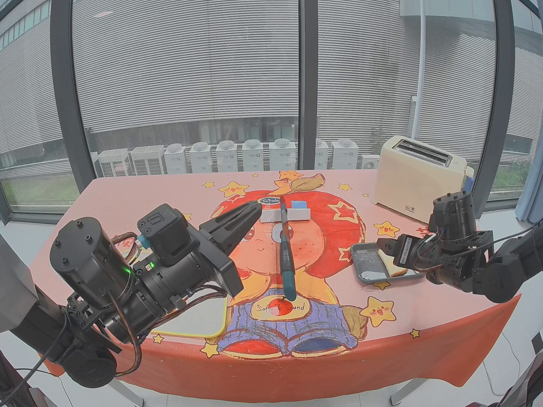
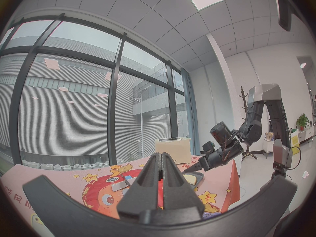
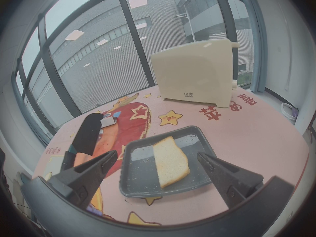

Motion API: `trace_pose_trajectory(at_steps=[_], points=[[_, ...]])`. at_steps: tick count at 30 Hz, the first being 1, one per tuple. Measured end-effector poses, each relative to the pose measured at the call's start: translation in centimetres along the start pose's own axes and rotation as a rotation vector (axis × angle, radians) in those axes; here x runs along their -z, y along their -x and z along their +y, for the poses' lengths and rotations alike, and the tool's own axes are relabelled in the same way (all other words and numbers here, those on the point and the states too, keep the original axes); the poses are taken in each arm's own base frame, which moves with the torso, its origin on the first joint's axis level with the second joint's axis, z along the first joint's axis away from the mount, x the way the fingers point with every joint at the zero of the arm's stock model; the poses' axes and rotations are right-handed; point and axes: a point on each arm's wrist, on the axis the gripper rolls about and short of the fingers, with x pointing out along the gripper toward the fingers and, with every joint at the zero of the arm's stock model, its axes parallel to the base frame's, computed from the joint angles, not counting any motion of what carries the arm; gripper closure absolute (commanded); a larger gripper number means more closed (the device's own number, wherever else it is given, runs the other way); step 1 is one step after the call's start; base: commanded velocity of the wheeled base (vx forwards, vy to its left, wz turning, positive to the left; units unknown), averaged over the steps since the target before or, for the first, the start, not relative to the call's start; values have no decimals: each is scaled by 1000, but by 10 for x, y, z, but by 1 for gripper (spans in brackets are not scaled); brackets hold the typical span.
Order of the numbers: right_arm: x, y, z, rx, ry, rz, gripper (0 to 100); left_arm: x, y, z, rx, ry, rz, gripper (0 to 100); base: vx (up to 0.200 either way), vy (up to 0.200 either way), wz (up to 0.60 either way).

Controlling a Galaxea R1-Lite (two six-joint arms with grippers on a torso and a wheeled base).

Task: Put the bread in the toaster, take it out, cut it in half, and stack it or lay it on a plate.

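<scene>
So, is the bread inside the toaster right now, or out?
Out. The bread lies flat on the grey tray, apart from the toaster standing behind it.

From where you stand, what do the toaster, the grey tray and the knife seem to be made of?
Toaster: probably plastic; it is cream and smooth, with a soft sheen and rounded moulded edges.
Grey tray: glossy, with bright reflections on its floor; it could be enamelled metal or plastic, hard to tell.
Knife: the teal handle looks like matt plastic; the dark blade's material is unclear.
</scene>
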Motion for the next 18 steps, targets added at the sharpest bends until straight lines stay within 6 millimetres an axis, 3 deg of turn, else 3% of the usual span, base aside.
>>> trace_pose_trajectory(at_steps=[18], points=[[-16, 34, -3, -46, 44, -89, 0, -1, 2, 0, -6, 9, 0, 100, 0, 0, 0]])
